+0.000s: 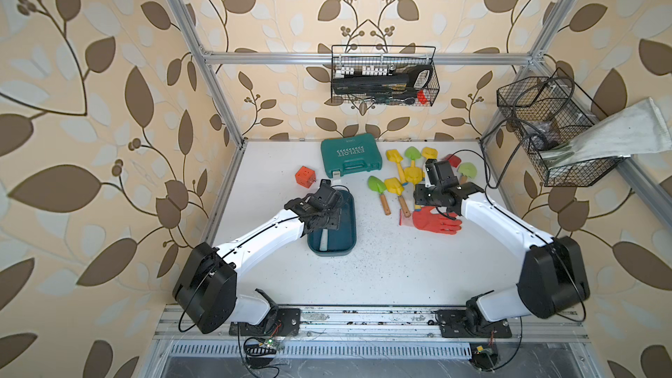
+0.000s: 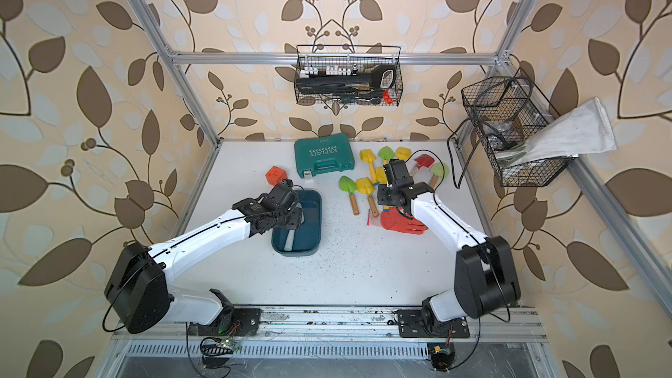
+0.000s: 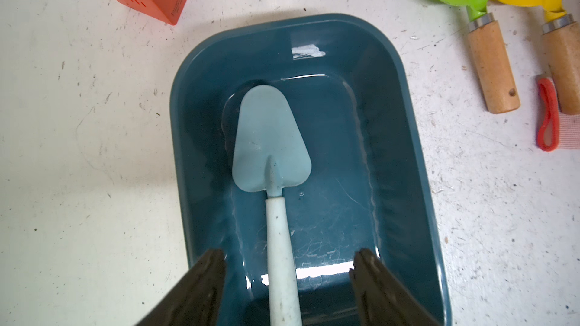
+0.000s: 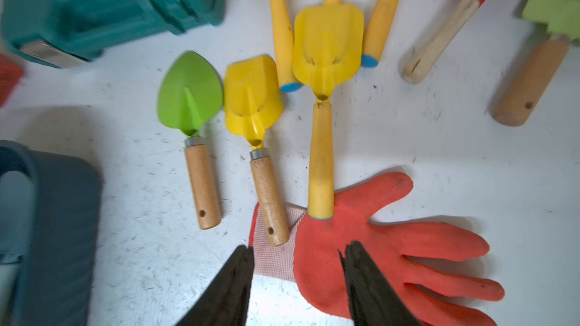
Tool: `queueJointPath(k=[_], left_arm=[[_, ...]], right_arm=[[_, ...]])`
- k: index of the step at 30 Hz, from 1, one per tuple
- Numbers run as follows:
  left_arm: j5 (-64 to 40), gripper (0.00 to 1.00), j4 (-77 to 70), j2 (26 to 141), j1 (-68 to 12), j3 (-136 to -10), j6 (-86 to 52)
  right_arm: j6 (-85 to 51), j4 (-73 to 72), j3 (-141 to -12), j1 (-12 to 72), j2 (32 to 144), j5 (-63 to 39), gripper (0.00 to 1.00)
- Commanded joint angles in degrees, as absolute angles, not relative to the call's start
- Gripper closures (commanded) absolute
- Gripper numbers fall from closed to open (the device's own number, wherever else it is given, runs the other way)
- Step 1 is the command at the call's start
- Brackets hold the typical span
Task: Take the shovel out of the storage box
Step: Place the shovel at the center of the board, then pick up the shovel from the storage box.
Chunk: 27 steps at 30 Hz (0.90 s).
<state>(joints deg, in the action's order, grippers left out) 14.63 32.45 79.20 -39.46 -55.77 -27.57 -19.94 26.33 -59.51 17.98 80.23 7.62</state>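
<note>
The left fingers (image 3: 201, 290), open and empty, sit each side of the shovel (image 3: 271, 139) in the storage box (image 3: 395, 139). Its thin handle might slip out. The right fingers (image 4: 226, 293) are open and empty too.

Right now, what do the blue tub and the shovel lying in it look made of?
The storage box: probably plastic, glossy, with smooth moulded walls, bright reflections and fine scratches. The shovel: matte pale blue blade, painted metal or plastic, I cannot tell; white handle, seemingly plastic, scuffed with dark specks.

Your leaf-papered booth
You have beige wallpaper (image 1: 272, 5) with brown leaves behind a silver metal frame (image 1: 272, 55), and a speckled white table (image 1: 400, 267) in even light
</note>
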Motion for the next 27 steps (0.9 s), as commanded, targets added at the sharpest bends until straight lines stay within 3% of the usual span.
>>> queueJointPath(k=[1, 20, 27], left_arm=[[15.87, 0.29, 33.92, 79.0, -39.91, -58.1, -29.55], [10.17, 0.37, 35.57, 85.83, -39.73, -54.77, -38.17], [8.12, 0.35, 35.55, 86.85, -39.73, -52.1, -39.37]], right_arm=[[-20.88, 23.94, -54.97, 18.34, 74.88, 7.11, 0.51], [-21.31, 23.4, -51.76, 18.38, 70.12, 2.55, 0.53], [-21.36, 23.02, -51.5, 18.31, 69.68, 1.91, 0.53]])
